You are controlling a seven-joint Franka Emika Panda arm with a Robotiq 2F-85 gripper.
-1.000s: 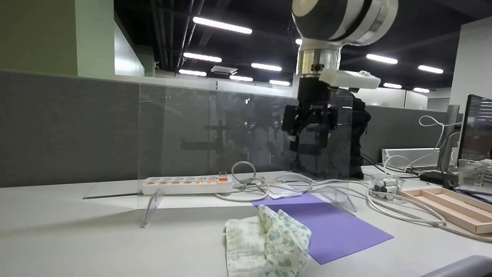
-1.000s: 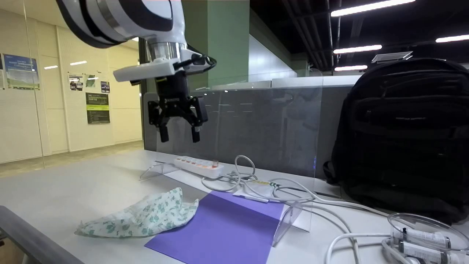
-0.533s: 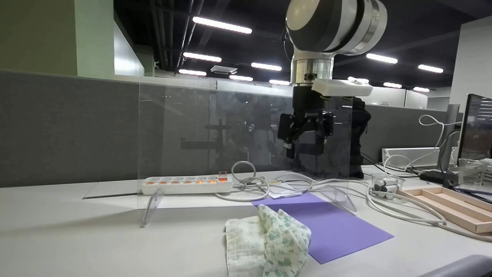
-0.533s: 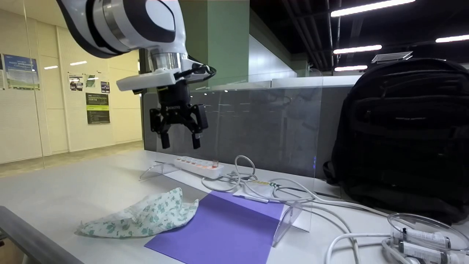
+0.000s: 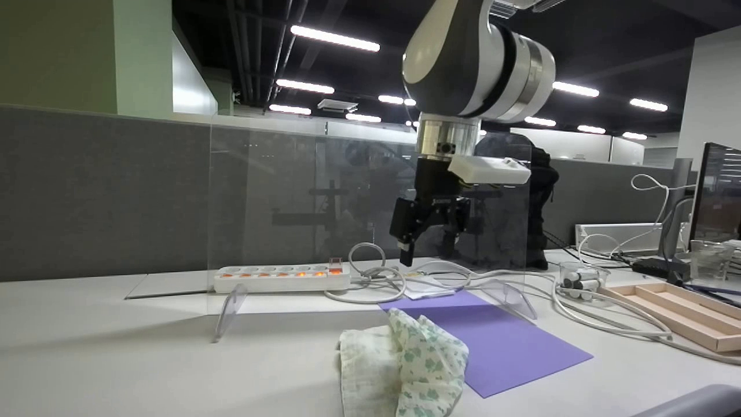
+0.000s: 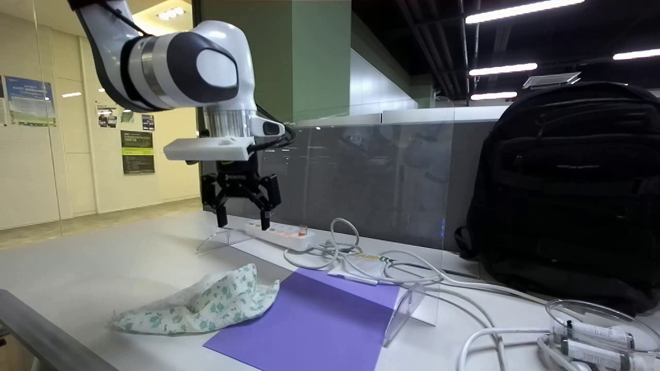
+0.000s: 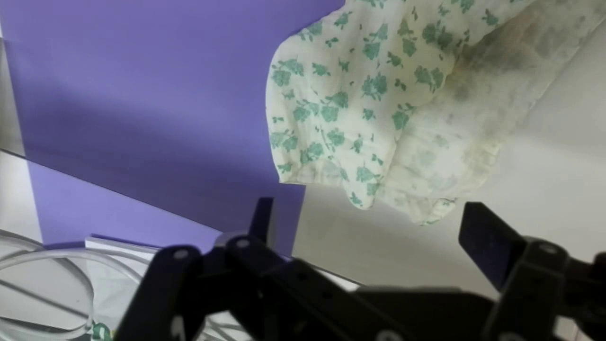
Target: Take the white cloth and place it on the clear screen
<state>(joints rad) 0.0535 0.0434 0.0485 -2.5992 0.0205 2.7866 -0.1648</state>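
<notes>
The white cloth point(image 5: 428, 365) with green leaf print lies crumpled on the table, partly over the purple sheet point(image 5: 521, 347). It also shows in an exterior view point(image 6: 211, 304) and fills the upper middle of the wrist view point(image 7: 341, 104). The clear screen point(image 5: 278, 191) stands upright on clear feet behind the cloth; it also shows in an exterior view point(image 6: 361, 170). My gripper point(image 5: 428, 252) points down, open and empty, above the table and apart from the cloth. It shows in an exterior view point(image 6: 243, 220). In the wrist view the cloth is just beyond the spread fingertips point(image 7: 478, 222).
A white power strip point(image 5: 283, 284) and loose cables point(image 6: 345, 252) lie behind the screen. A black backpack point(image 6: 567, 206) leans at the grey partition point(image 5: 104, 197). A clear cup with vials point(image 6: 593, 340), a wooden tray point(image 5: 689, 324) and a monitor point(image 5: 721, 197) stand to the side.
The arm has come down, with the gripper lower in both exterior views and further left in an exterior view. The gripper stays open. The cloth and screen have not moved.
</notes>
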